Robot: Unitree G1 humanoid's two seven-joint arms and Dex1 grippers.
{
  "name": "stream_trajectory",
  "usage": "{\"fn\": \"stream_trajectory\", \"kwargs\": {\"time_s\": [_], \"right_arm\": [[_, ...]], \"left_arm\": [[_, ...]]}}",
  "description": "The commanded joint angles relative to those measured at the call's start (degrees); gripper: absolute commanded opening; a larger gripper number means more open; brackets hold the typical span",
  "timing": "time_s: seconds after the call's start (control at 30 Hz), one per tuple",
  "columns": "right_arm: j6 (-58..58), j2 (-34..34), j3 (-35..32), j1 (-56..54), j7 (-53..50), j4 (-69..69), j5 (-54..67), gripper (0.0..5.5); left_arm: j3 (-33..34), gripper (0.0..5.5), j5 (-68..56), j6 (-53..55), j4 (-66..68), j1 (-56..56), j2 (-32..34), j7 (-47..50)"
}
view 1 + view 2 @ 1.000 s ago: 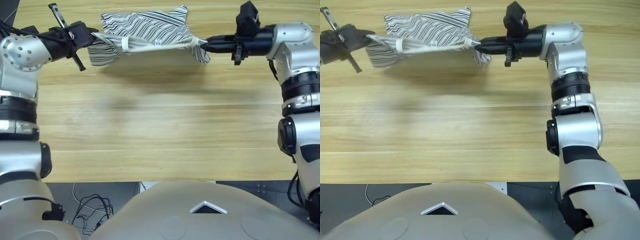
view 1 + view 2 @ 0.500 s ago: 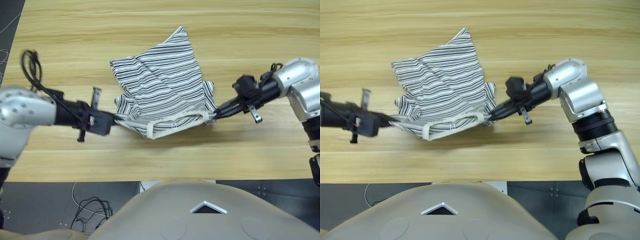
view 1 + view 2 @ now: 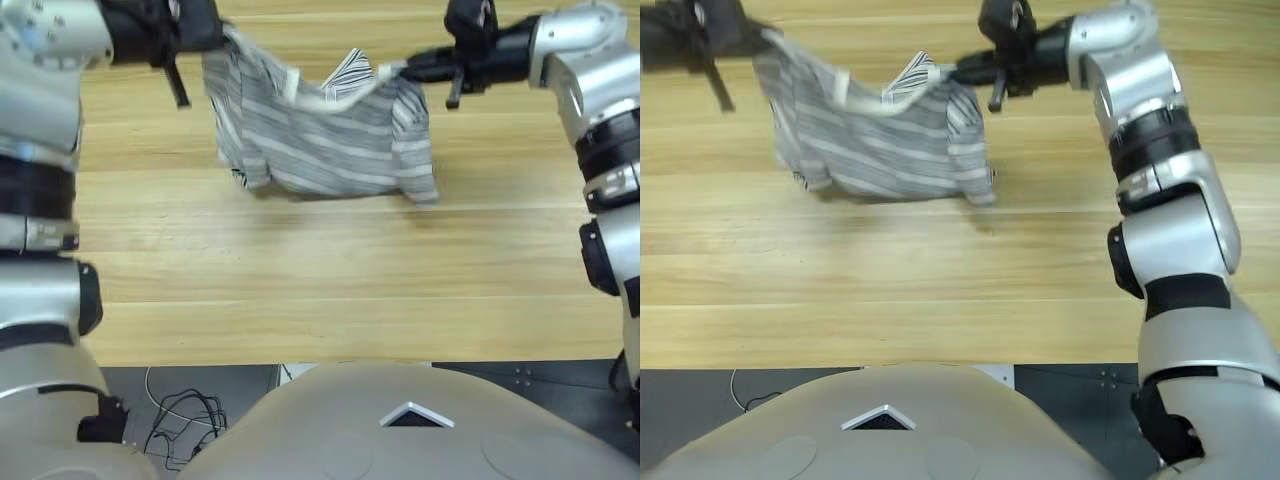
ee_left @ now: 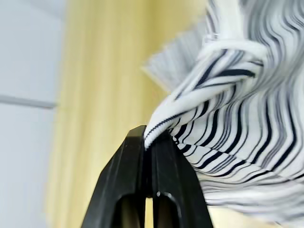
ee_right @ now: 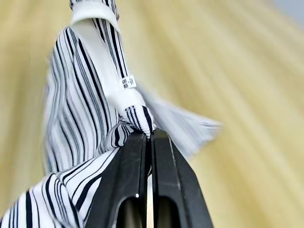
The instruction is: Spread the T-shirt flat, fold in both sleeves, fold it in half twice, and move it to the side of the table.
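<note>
Striped T-shirt [image 3: 325, 140] hanging over the far worktop [image 3: 320, 290], left end effector [image 4: 148, 137] clamped on one upper edge, right end effector [image 5: 148, 135] clamped beside the white neckband [image 5: 102, 57], small tag [image 5: 127, 82] there, print illegible.

The desk [image 3: 320, 280] is a broad top of pale wood. Its long boards run from side to side, with fine seams between them. Its near edge runs straight across, and below it is dark floor [image 3: 215, 380], with a tangle of black cables [image 3: 175, 415] lying on it toward the left. Over the far middle of the desk hangs the striped T-shirt [image 3: 330, 150]. Its lower hem comes down to the wood, though I cannot tell whether it rests there. A soft shadow lies just beneath the hem.
</note>
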Motion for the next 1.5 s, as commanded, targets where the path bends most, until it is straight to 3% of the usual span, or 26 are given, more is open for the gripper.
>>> {"fn": "stream_trajectory", "kwargs": {"time_s": [0.03, 0.13, 0.2, 0.23, 0.33, 0.43, 0.5, 0.6, 0.67, 0.8, 1.13, 1.23, 1.37, 1.5], "right_arm": [[-10.6, 6.0, -5.4, -32.8, -58.0, 23.0, -14.2, 0.1], [-22.1, 4.7, 2.5, -36.1, -73.7, 20.7, -26.9, 0.1], [-26.9, 5.5, 7.2, -34.3, -74.0, 20.2, -32.6, 0.1], [-28.9, 7.1, 7.1, -31.5, -66.1, 20.6, -31.6, 0.1], [-31.6, 10.5, 2.1, -18.5, -28.4, 21.8, -21.8, 0.1], [-26.0, 9.8, -4.4, -7.1, 5.1, 22.2, -13.2, 0.1], [-19.9, 8.5, -6.2, -2.1, 22.1, 20.5, -9.4, 0.1], [-9.2, 3.9, -3.0, 2.3, 36.1, 10.7, -2.6, 0.1], [1.1, -0.9, 0.2, 4.9, 37.3, -2.2, 7.6, 0.1], [14.1, -5.2, -2.8, 6.7, 37.3, -16.9, 20.9, 0.1], [26.6, -17.8, -8.2, 14.4, 37.3, -40.3, 36.5, 0.1], [23.6, -22.0, -3.0, 19.1, 37.3, -45.4, 32.9, 0.1], [16.7, -25.2, 6.7, 26.1, 37.3, -47.5, 24.5, 0.1], [13.0, -28.8, 14.4, 29.9, 37.3, -48.7, 20.4, 0.1]], "left_arm": [[5.9, 0.12, 7.6, 4.2, 43.1, -40.8, -12.7, 54.5], [6.2, 0.12, 9.4, -6.9, 41.8, -45.1, -12.4, 70.6], [4.2, 0.12, 11.6, -10.3, 41.5, -44.3, -12.3, 75.9], [2.1, 0.12, 12.9, -11.0, 41.9, -42.5, -12.5, 74.2], [-1.8, 0.12, 12.7, -16.6, 42.8, -31.0, -13.4, 57.9], [-7.2, 0.12, 12.9, -29.3, 42.5, -13.2, -11.1, 31.3], [-11.5, 0.12, 9.9, -35.9, 36.3, 0.2, -4.3, 11.4], [-16.6, 0.12, -3.1, -31.6, 5.8, 16.3, 15.3, -9.5], [-12.8, 0.12, -13.6, -24.9, -13.3, 21.2, 25.7, -17.1], [2.0, 0.12, -25.0, -18.1, -30.5, 23.8, 34.3, -20.2], [17.2, 0.12, -35.5, -9.6, -47.5, 38.9, 37.8, -23.3], [17.2, 0.12, -32.4, -8.4, -49.6, 45.1, 37.1, -24.6], [10.1, 0.12, -20.9, -10.3, -53.1, 57.2, 35.2, -24.1], [7.7, 0.12, -16.3, -10.6, -57.2, 66.2, 35.0, -23.7]]}}
